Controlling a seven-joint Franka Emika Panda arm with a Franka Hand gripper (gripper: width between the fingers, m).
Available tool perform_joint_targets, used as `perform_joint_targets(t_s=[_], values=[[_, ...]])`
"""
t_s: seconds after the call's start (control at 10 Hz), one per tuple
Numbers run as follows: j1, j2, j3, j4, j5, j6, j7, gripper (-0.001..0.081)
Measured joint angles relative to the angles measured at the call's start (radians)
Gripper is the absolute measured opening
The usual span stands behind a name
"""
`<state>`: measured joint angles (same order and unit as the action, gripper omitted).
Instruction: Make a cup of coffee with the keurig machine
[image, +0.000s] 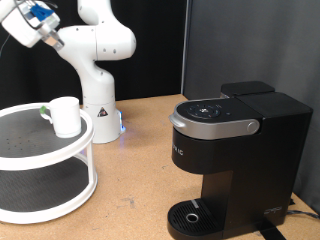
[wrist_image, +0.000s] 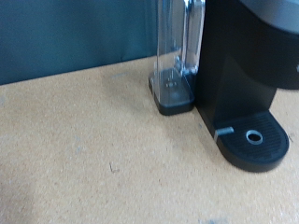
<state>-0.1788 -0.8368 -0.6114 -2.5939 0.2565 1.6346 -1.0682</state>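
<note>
The black keurig machine (image: 228, 160) stands at the exterior view's right with its silver-trimmed lid shut and its round drip tray (image: 193, 216) bare. The white cup (image: 65, 116) sits on the top shelf of a round white stand (image: 50, 205) at the exterior view's left. The arm's hand (image: 32, 22) is high at the exterior view's top left, far above the cup; its fingers show. The wrist view shows the machine's base (wrist_image: 245, 65), drip tray (wrist_image: 254, 140) and clear water tank (wrist_image: 176, 56), but no fingers.
The white robot arm base (image: 98, 118) stands behind the stand on the wooden table (image: 135, 190). A dark curtain hangs behind. A cable lies at the machine's lower right (image: 300, 213).
</note>
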Motion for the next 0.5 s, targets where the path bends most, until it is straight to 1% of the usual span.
perform_joint_targets(t_s=[0.2,0.4,0.5], values=[[-0.018,0.0,-0.05,0.026,-0.034,-0.026,-0.022,0.0],[-0.019,0.002,-0.087,0.052,-0.053,-0.038,-0.029,0.0],[-0.018,0.002,-0.099,0.056,-0.07,-0.039,-0.033,0.0]])
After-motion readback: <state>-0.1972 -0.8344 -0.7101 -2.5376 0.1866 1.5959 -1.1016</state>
